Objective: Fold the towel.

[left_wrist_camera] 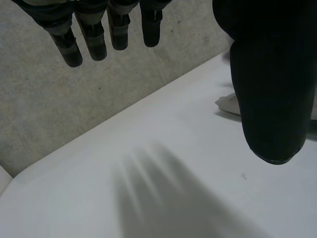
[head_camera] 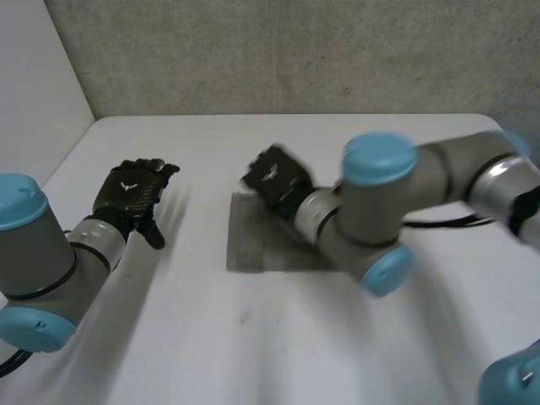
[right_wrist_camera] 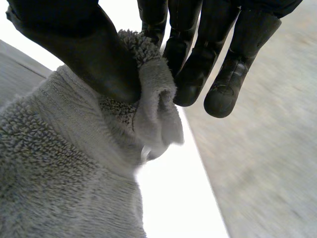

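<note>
The right robot hand pinches the upper edge of the grey towel between thumb and fingers — mid-frame on the white worktop. The left robot hand, fingers straight, hovers at left, well apart — bare worktop below and left of the towel.

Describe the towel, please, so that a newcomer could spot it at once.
On the white table, look near the middle. The towel is partly lifted there, its far edge pinched by the right hand; it alone is grey and fleecy.
</note>
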Robot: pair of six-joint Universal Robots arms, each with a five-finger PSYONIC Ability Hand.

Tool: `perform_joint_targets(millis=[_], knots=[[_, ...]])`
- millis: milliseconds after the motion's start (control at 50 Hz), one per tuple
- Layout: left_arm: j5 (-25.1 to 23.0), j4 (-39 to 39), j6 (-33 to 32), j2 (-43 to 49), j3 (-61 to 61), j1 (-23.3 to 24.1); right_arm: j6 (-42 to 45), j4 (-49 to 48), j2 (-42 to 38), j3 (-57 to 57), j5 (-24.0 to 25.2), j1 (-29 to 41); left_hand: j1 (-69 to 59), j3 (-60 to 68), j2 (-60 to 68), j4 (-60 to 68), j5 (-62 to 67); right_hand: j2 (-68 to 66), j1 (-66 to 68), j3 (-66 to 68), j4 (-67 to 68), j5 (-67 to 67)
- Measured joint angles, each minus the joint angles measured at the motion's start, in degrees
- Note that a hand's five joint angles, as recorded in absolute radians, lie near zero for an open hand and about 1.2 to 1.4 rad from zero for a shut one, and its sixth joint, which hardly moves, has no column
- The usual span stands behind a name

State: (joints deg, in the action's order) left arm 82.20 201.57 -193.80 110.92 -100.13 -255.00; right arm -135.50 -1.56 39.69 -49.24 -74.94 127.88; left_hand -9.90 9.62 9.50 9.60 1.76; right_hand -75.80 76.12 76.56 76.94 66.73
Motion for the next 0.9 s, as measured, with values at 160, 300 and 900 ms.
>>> perform_joint_targets(millis=[160,300,900], knots=[[0.0,1.4,-0.08,0.03,-0.94,0.05,4.37,-1.13,-4.62,-1.53,-0.33,6.06,0.0,0.0,0.0,0.0,0.0,27.7,-27.57,-27.14,-27.17,-27.17],[-0.02,1.76,-0.16,0.01,-1.24,0.13,6.01,-1.04,0.35,-6.33,-0.9,3.17,0.0,0.0,0.0,0.0,0.0,61.4,-62.52,-62.64,-61.94,-62.9],[-0.02,1.93,-0.42,0.43,-1.91,1.73,-8.41,-6.9,15.0,-37.04,2.3,-23.73,0.0,0.0,0.01,0.0,0.0,2.82,-1.34,0.09,0.03,-0.5]])
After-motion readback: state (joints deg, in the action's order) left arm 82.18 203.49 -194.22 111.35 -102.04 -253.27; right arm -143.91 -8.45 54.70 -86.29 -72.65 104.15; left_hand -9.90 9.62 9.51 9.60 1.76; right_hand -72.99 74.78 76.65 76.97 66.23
